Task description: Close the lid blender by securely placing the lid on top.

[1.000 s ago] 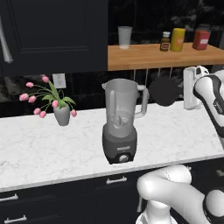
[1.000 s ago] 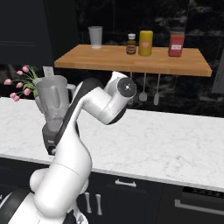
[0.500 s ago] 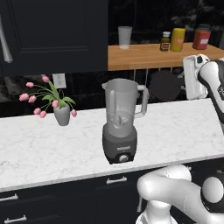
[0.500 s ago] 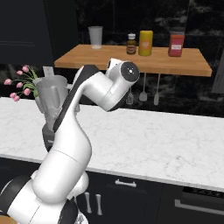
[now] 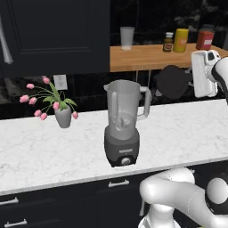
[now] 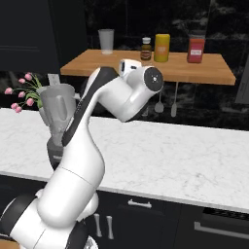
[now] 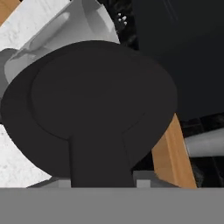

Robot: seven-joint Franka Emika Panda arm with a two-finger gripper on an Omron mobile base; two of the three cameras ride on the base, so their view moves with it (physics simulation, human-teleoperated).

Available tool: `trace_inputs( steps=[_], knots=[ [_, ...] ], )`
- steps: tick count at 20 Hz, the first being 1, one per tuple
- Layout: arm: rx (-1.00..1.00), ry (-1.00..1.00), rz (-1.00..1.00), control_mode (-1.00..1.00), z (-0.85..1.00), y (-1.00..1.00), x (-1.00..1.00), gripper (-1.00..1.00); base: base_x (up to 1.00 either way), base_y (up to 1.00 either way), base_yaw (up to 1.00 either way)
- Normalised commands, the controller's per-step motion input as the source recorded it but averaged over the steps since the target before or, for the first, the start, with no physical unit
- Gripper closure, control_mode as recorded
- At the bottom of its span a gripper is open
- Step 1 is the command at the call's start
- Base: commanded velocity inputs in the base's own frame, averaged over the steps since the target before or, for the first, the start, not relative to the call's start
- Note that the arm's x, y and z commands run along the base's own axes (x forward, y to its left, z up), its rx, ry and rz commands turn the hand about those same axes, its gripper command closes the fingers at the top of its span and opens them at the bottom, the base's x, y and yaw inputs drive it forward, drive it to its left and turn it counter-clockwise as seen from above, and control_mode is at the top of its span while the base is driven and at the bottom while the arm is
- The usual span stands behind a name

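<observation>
Raised higher, the hand grips the lid right of the blender.

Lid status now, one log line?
lid: held aloft by end effector, right of blender | jar mouth: open | lid not seated

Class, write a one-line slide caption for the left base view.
The hand holds the black lid in the air, right of the open blender.

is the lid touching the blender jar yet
Apart. In the left base view the lid hangs in the air to the right of the blender, with dark wall showing between them, and the jar's mouth stands uncovered.
</observation>
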Motion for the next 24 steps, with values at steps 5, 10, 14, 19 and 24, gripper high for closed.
trace_inputs(
  steps=[5,10,14,19,24],
  knots=[
    [0.0,0.0,0.0,-1.0,0.73,0.34,-0.38,1.0,0.0,0.0,0.0],
    [0.0,0.08,0.0,-1.0,0.46,0.74,-0.08,1.0,0.0,0.0,0.0],
    [0.0,0.17,0.0,-1.0,0.13,0.97,0.0,1.0,0.0,0.0,0.0],
    [0.0,0.17,0.0,-1.0,0.0,0.54,0.03,1.0,0.0,0.0,0.0],
    [0.0,0.21,-0.02,-1.0,-0.03,0.0,0.14,1.0,0.0,0.0,0.0]
  ],
)
